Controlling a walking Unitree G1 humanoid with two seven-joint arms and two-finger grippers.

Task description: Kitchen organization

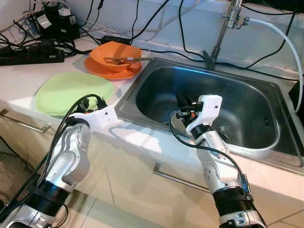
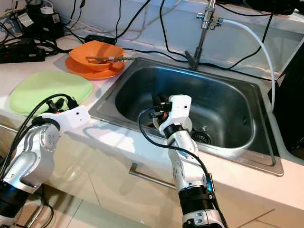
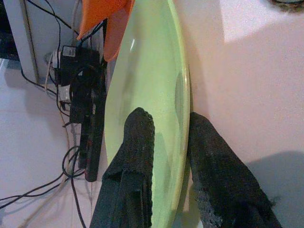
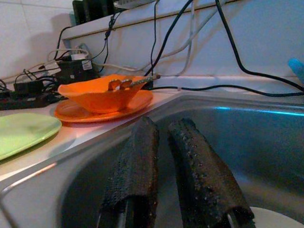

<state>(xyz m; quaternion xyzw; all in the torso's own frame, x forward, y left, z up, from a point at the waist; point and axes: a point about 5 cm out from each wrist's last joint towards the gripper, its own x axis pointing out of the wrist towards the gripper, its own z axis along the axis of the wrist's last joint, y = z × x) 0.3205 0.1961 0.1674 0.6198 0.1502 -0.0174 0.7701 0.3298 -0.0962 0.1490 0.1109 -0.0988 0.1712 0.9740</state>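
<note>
You were only partway into tidying this kitchen, as far as the pictures showed. Your left gripper was at the near edge of the green plate on the counter; in the left wrist view one finger lay over the plate's face and the other outside its rim, so the rim sat between them. I judged that a grasp just being taken on the plate; the plate itself lay flat on the counter, not yet lifted.

Your right gripper hung inside the sink, over its left half, with the fingers nearly together and nothing between them. A pale round thing lay on the sink floor below it, possibly a dish already put in; it was too cropped to be sure.

What was left, in my judgement: the green plate, and at the far left of the sink the orange bowl standing on an orange plate, with a utensil resting across the bowl. None of these had reached the sink.
</note>
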